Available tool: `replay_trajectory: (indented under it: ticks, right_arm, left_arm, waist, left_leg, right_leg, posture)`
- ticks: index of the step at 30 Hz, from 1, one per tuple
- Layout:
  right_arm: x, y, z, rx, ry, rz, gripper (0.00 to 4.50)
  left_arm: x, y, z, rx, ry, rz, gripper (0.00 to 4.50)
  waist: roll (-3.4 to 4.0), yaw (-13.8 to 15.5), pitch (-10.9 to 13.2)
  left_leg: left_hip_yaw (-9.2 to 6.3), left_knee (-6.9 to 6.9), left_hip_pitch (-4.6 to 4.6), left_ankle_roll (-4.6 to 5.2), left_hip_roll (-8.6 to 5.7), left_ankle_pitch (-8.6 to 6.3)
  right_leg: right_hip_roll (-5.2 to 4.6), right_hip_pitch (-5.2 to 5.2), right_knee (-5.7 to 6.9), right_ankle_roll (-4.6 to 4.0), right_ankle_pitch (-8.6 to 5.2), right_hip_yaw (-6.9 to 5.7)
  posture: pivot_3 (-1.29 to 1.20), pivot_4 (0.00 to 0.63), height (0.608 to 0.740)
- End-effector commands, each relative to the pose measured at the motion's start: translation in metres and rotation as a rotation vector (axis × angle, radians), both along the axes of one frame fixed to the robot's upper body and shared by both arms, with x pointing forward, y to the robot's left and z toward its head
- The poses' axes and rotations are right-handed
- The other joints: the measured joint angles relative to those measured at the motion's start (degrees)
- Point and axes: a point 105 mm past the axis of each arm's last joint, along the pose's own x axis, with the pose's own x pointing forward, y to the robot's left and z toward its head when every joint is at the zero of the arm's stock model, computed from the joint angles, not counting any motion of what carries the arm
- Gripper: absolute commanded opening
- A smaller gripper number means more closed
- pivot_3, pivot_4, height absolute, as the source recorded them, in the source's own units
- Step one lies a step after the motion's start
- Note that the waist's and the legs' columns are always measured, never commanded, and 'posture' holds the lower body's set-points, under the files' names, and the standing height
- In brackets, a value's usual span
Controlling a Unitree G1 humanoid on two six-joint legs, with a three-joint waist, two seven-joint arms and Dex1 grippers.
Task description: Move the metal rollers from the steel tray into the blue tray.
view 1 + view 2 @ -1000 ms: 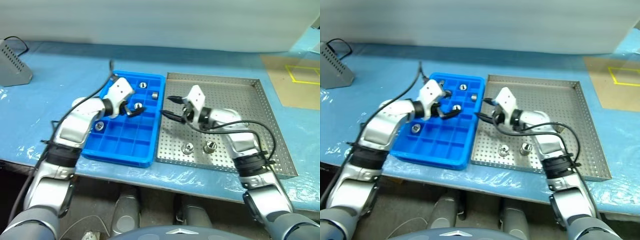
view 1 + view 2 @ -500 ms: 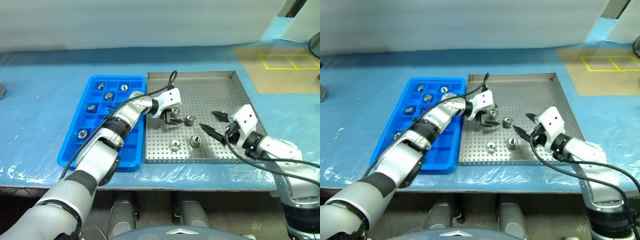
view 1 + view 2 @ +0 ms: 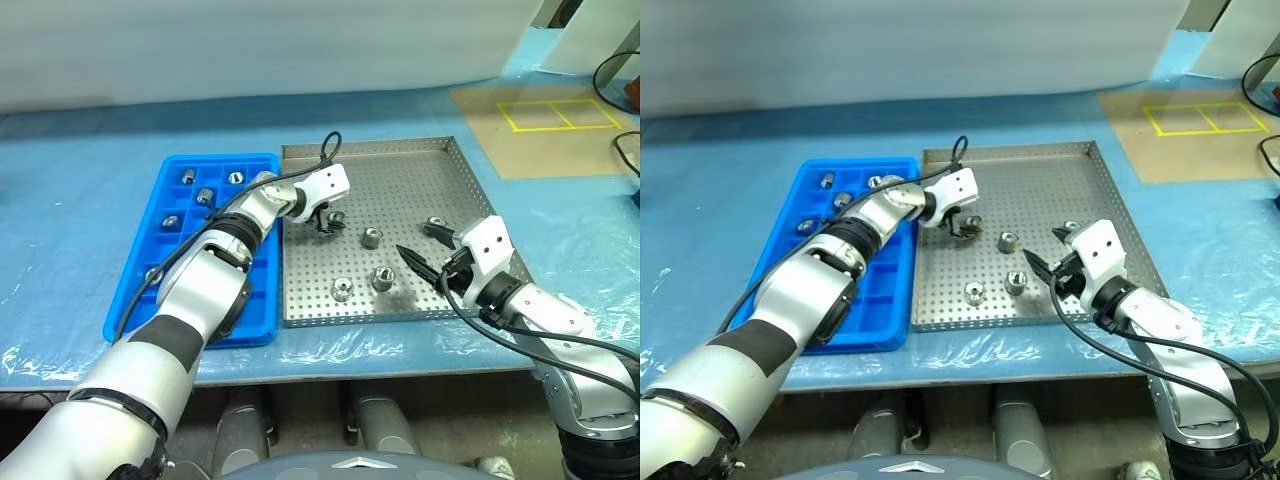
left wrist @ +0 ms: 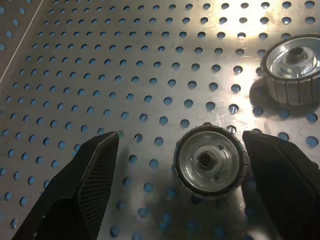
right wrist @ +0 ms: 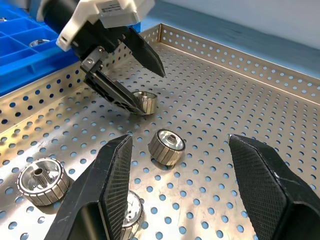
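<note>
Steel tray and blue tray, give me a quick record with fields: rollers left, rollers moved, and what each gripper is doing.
steel tray: five metal rollers on its perforated floor
blue tray: several rollers in its compartments
left gripper: open, fingers either side of one roller in the steel tray, not closed on it
right gripper: open, empty, above the tray's right side
other rollers: one, one, one, one

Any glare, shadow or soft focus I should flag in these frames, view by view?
Left wrist view: bright glare on the steel tray floor beside the upper metal roller; the black fingers look soft while the roller between them is sharp. Right wrist view: that gripper's own fingers are blurred. Left eye view: even light, with wrinkle highlights on the blue table cover.
</note>
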Motion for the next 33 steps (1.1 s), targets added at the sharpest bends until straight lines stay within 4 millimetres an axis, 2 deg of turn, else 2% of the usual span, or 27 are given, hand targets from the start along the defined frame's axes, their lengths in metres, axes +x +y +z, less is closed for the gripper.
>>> replay_trajectory:
  ticks: [1,6,9,11,16,19,23,27,30,32,33]
  right_arm:
    - [0.003,0.003,0.006,-0.001,-0.044,0.001,3.13]
    - [0.008,-0.001,0.001,-0.015,-0.039,-0.019,3.13]
    - [0.008,0.001,0.001,-0.014,-0.043,-0.015,3.13]
    - [0.008,0.001,0.001,-0.015,-0.045,-0.02,3.13]
    - [0.007,0.002,-0.001,-0.015,-0.043,-0.023,3.13]
    - [0.007,0.003,-0.002,-0.012,-0.04,-0.021,3.13]
    - [0.009,0.005,-0.002,-0.01,-0.042,-0.019,3.13]
    - [0.01,0.005,-0.003,-0.011,-0.043,-0.022,3.13]
    - [0.011,0.005,-0.003,-0.009,-0.046,-0.023,3.13]
    - [0.011,0.006,-0.002,-0.007,-0.05,-0.022,3.13]
    - [0.012,0.006,-0.001,-0.005,-0.052,-0.022,3.13]
  left_arm:
    - [-0.002,-0.007,0.005,-0.012,-0.009,-0.026,4.18]
    - [-0.012,-0.023,-0.012,-0.019,0.064,-0.039,4.18]
    - [-0.011,-0.027,-0.012,-0.035,0.066,-0.013,4.18]
    - [-0.009,-0.023,-0.017,-0.016,0.068,0.016,4.18]
    - [-0.003,0.003,-0.031,0.056,0.075,0.1,4.18]
    - [0.0,0.012,-0.033,0.07,0.073,0.134,4.18]
    - [0.002,0.02,-0.037,0.093,0.076,0.156,4.18]
    - [-0.001,0.018,-0.038,0.093,0.08,0.132,4.18]
    - [-0.002,0.013,-0.036,0.072,0.09,0.116,3.59]
    - [-0.001,0.013,-0.035,0.07,0.086,0.132,3.03]
    - [-0.001,0.012,-0.036,0.076,0.083,0.128,3.03]
  waist:
    - [0.0,0.06,0.0]
    - [0.0,0.3,0.0]
    - [0.0,0.15,0.0]
    - [0.0,0.03,0.0]
    - [0.0,-0.57,0.0]
    - [0.0,-1.28,0.0]
    - [0.0,-1.45,0.0]
    - [0.0,-1.52,0.0]
    - [0.01,-1.54,-0.01]
    - [0.01,-1.56,-0.01]
    - [0.01,-1.57,-0.01]
  left_leg:
    - [0.0,0.0,-0.01,0.01,-0.01,-0.01]
    - [0.01,0.16,-0.11,0.21,-0.04,-0.13]
    - [0.02,0.23,-0.16,0.29,-0.06,-0.18]
    - [0.02,0.24,-0.14,0.29,-0.05,-0.18]
    - [0.02,0.24,0.11,0.29,-0.02,-0.18]
    - [0.01,0.24,0.33,0.28,-0.03,-0.19]
    - [-0.01,0.24,0.4,0.28,-0.03,-0.19]
    - [-0.01,0.22,0.42,0.29,-0.03,-0.2]
    - [-0.01,0.16,0.41,0.32,-0.03,-0.22]
    - [-0.01,0.07,0.41,0.33,-0.03,-0.22]
    - [-0.01,0.06,0.4,0.36,-0.04,-0.24]
  right_leg:
    - [-0.02,0.0,-0.01,0.0,0.0,0.0]
    - [-0.1,0.06,-0.05,-0.02,0.01,-0.03]
    - [-0.14,0.06,-0.08,-0.02,0.01,-0.02]
    - [-0.13,0.06,-0.07,-0.02,0.01,-0.02]
    - [-0.11,0.3,-0.07,-0.01,0.0,-0.03]
    - [-0.11,0.57,-0.15,0.23,-0.13,-0.03]
    - [-0.11,0.66,-0.21,0.41,-0.24,-0.03]
    - [-0.11,0.74,-0.35,0.42,-0.24,-0.03]
    - [-0.11,0.77,-0.49,0.41,-0.24,-0.03]
    - [-0.1,0.82,-0.67,0.16,-0.07,-0.04]
    - [-0.1,0.84,-0.72,0.1,-0.03,-0.04]
  posture:
    - [-0.55,0.15,0.74]
    - [-0.55,0.15,0.74]
    - [-0.56,0.15,0.74]
    - [-0.56,0.15,0.74]
    - [-0.56,0.15,0.74]
    - [-0.56,0.15,0.74]
    - [-0.56,0.15,0.74]
    - [-0.55,0.15,0.74]
    - [-0.55,0.15,0.74]
    - [-0.55,0.15,0.74]
    - [-0.55,0.15,0.74]
